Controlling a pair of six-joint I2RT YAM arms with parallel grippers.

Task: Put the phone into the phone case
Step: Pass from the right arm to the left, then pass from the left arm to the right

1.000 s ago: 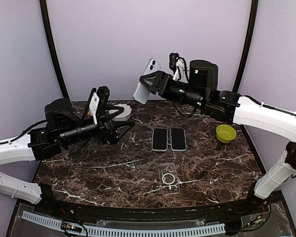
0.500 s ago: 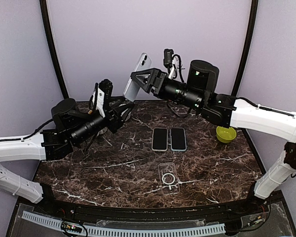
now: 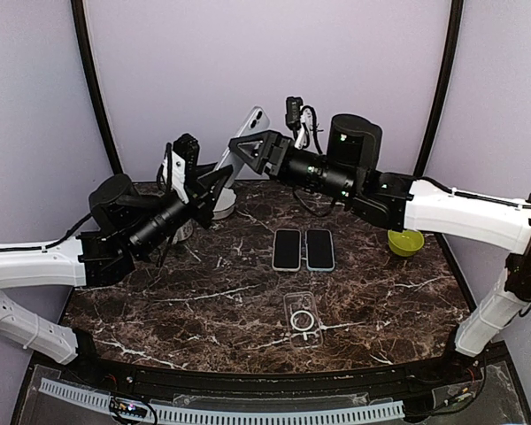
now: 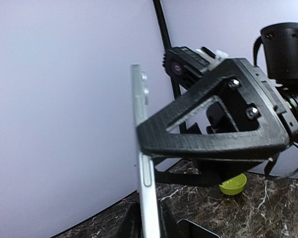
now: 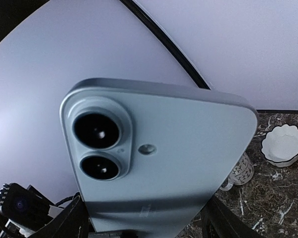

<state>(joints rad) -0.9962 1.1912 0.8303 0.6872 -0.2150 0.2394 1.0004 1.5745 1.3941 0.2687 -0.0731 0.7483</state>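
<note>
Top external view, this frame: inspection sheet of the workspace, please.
Surface: dark marble table, white-veined.
Job's things: light blue phone held aloft, camera end up; clear phone case flat near the front edge, empty.
Clutter: two phones side by side mid-table; green bowl at right; white fluted dish and patterned mug rear left.
Grippers: right gripper shut on the phone; left gripper at its lower end, nearly shut.
Cables: black loops at the right wrist.
Surroundings: lilac walls, black frame poles.

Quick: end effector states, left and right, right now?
Left end effector: at the phone's lower end; nearly closed; whether still closing cannot be told.
Right end effector: closed on the phone.
</note>
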